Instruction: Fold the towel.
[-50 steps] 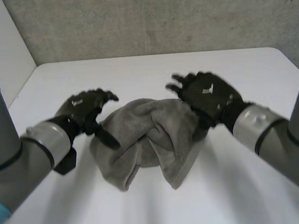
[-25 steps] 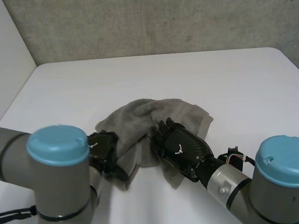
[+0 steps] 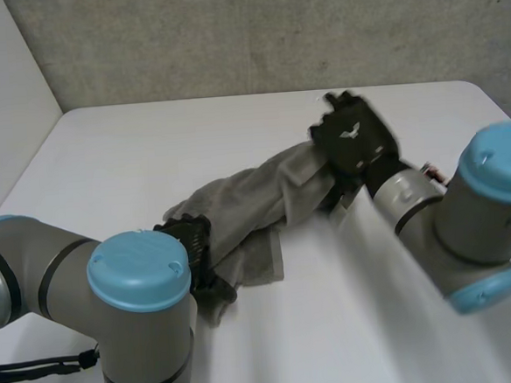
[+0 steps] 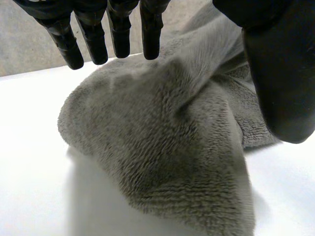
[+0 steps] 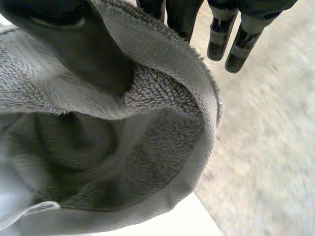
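A grey towel (image 3: 247,201) lies stretched across the white table (image 3: 190,135), from near left toward far right. My right hand (image 3: 352,136) is at its far right end and holds that end raised. In the right wrist view the thumb (image 5: 83,44) pinches the towel's edge (image 5: 162,93) against the fingers, and the cloth hangs below the palm. My left hand (image 3: 188,236) rests at the towel's near left end, partly hidden behind my own left arm. In the left wrist view its fingers (image 4: 118,29) stand straight above the bunched towel (image 4: 172,147), holding nothing.
My left arm's blue-capped elbow (image 3: 138,270) stands close in front of the towel's near left part. My right arm (image 3: 467,212) crosses the table's right side. A rough grey wall (image 3: 253,34) runs behind the far edge. Bare table lies beyond the towel.
My right hand has shut on the towel and moved up to the far right, drawing the bunched cloth out long. My left hand has stayed at the near left end, still open.
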Motion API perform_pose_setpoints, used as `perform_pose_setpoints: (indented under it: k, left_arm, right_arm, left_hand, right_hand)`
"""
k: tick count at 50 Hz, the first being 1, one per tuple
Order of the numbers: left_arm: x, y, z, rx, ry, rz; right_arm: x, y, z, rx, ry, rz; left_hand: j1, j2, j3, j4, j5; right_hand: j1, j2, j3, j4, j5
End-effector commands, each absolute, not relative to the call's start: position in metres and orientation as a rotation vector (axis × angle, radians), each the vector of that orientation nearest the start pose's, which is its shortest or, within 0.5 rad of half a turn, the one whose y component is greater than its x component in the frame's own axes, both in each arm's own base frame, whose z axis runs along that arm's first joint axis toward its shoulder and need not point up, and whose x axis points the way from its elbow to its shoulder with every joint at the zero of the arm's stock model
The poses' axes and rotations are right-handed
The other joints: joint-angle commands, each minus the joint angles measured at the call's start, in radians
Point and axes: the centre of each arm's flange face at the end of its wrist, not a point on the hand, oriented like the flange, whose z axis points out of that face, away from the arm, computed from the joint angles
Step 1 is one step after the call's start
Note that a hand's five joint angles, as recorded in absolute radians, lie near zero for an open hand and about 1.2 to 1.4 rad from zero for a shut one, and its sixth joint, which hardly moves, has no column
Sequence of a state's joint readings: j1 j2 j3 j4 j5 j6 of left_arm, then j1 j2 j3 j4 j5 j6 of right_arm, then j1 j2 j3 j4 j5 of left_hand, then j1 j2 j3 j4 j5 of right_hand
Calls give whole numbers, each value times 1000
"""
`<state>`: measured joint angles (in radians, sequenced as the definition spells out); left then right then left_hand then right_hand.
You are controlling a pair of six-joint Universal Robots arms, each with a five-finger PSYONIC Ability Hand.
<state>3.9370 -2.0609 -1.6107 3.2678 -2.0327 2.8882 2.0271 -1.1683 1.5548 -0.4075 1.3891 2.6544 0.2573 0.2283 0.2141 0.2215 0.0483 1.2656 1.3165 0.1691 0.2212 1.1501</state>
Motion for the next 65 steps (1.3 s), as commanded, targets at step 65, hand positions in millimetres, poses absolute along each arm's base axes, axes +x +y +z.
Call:
perform_pose_setpoints:
  k: [65]
  left_arm:
    - [-324,-159,181,965,2646,-1952]
  right_arm:
    - [242,-230,218,-1288,2071,-1777]
  left_hand:
    - [-47,-18,-40,-47,-12]
  right_hand:
    - [-1251,-1302,5,-47,-1150]
